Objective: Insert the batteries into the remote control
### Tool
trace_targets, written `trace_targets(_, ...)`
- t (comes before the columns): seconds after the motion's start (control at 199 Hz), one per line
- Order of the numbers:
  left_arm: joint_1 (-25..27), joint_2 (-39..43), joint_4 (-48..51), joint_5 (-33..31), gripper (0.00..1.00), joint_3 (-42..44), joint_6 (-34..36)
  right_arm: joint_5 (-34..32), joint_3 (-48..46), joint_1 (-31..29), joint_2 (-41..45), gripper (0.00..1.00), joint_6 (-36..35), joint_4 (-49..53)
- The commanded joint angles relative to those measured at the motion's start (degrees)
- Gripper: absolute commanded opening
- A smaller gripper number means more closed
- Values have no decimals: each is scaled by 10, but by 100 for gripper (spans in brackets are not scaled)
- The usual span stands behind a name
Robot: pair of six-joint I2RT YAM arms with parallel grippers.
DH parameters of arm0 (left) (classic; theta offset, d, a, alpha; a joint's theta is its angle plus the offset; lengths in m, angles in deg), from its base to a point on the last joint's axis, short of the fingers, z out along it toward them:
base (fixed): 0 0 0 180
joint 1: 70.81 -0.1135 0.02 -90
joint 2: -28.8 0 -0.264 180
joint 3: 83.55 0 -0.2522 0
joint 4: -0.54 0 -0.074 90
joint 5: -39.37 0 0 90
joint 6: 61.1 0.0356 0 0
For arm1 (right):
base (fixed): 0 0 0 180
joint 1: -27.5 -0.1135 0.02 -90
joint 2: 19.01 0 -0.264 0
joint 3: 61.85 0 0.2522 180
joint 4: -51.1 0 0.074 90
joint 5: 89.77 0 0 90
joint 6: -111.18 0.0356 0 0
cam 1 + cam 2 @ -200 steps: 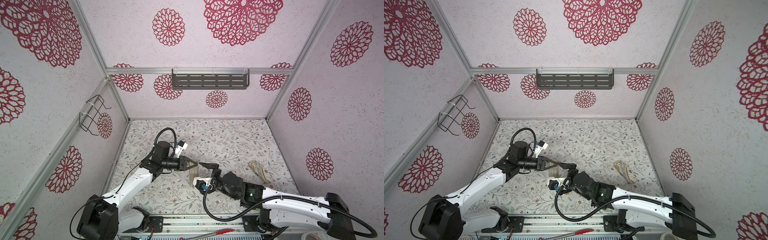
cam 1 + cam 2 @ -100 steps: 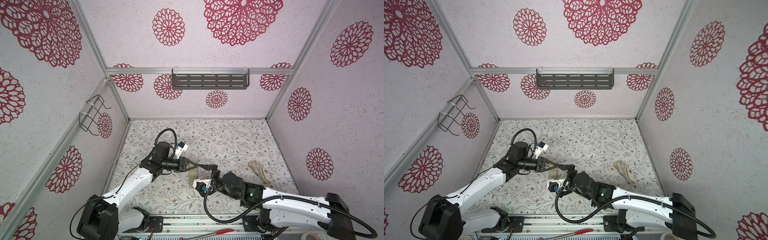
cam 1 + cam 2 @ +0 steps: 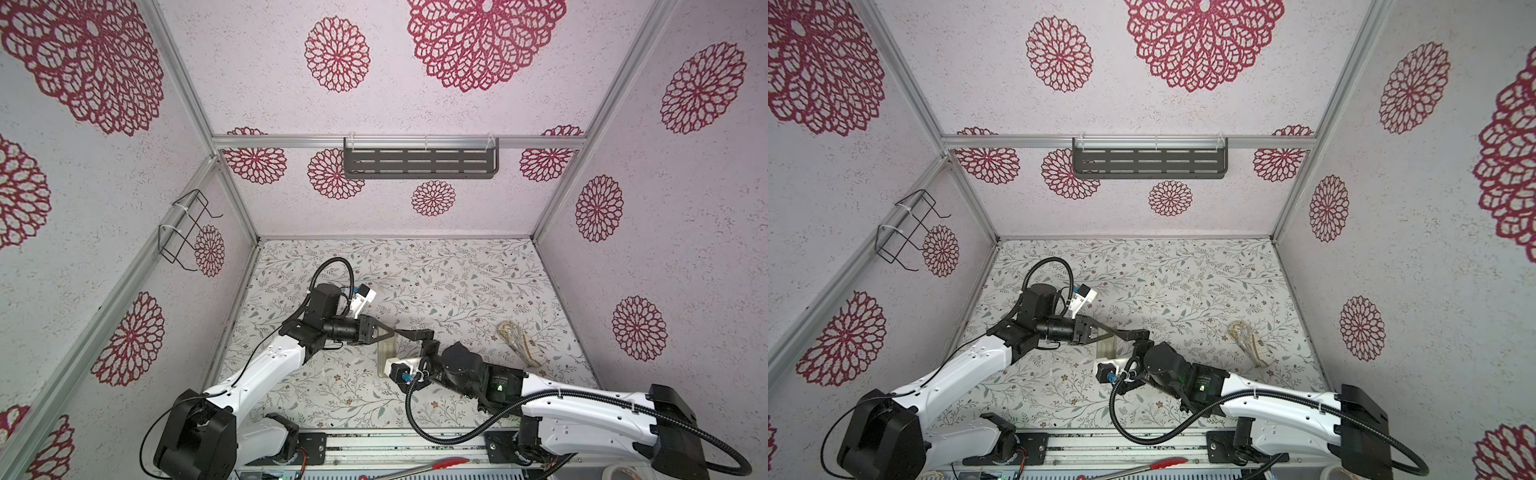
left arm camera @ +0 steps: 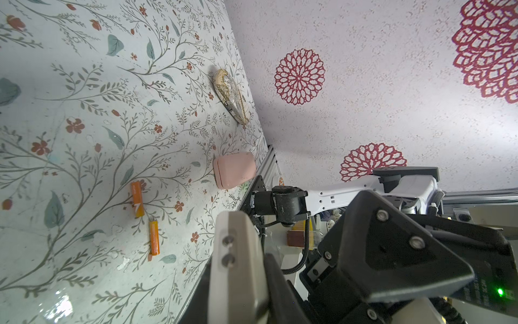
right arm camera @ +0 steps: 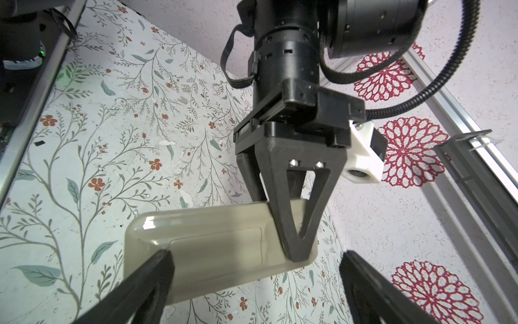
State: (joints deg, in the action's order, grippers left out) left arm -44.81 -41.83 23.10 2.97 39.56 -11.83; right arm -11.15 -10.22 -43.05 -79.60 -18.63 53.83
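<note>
My left gripper [image 5: 297,252] is pinched tight on one end of the remote control [image 5: 218,252], holding it off the table [image 5: 84,140] with its plain back facing the right wrist camera. My right gripper [image 5: 255,262] is spread wide, with one finger [image 5: 157,269] at the remote's other end. The batteries [image 4: 137,199] lie loose on the table, close together but not touching, near a pink case [image 4: 234,174].

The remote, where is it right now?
In both top views the remote is near the table's front middle, pinched at one end by the left pincer, with the open right pincer just right of it.
</note>
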Motion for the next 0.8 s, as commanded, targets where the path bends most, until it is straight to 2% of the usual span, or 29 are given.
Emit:
trace_targets(0.0,2,8,-2,15,0,-12,10,13,17,5,1,97,10,15)
trace_targets(0.381,3,8,1,16,0,-13,12,45,27,10,-15,97,22,29)
trace_targets(0.798,2,10,2,17,0,-11,12,-50,15,10,-18,95,-5,-21)
